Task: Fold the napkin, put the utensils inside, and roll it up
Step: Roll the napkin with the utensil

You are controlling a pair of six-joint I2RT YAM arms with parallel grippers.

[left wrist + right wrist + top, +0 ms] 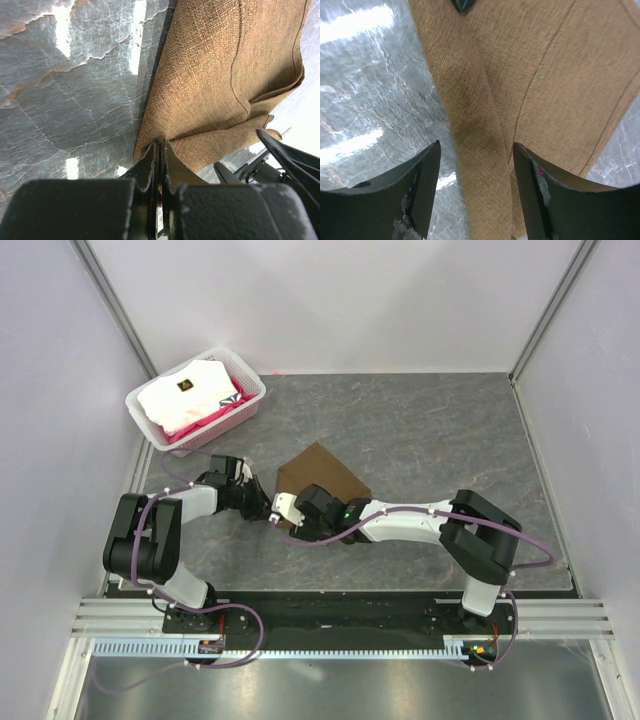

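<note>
The brown napkin (322, 478) lies folded on the grey table near its middle. In the left wrist view the napkin (220, 75) fills the upper right, and my left gripper (161, 144) is shut on its near corner. In the top view the left gripper (268, 508) sits at the napkin's left corner. My right gripper (476, 150) is open, its jaws straddling a raised fold of the napkin (530, 75). In the top view the right gripper (293, 508) is at the napkin's near-left edge, next to the left one. The utensil is out of view.
A white basket (158, 428) holding white and pink folded cloths (188, 395) stands at the back left. White walls enclose the table on three sides. The arm bases are at the near edge.
</note>
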